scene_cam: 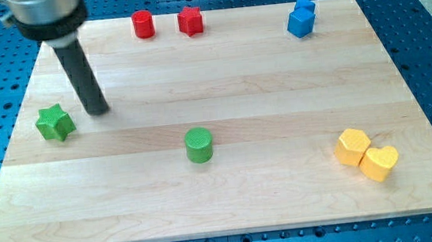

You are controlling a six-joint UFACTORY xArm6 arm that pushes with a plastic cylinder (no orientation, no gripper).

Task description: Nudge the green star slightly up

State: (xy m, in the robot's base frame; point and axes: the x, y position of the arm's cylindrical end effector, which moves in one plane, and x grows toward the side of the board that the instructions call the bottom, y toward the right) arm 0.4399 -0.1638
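Note:
The green star lies near the left edge of the wooden board. My tip rests on the board just to the star's right and slightly above it, a small gap apart. The dark rod rises from the tip toward the view's top left.
A green cylinder sits at the board's middle. A red cylinder and a red block sit at the top edge. A blue block is at the top right. Two yellow blocks touch at the bottom right.

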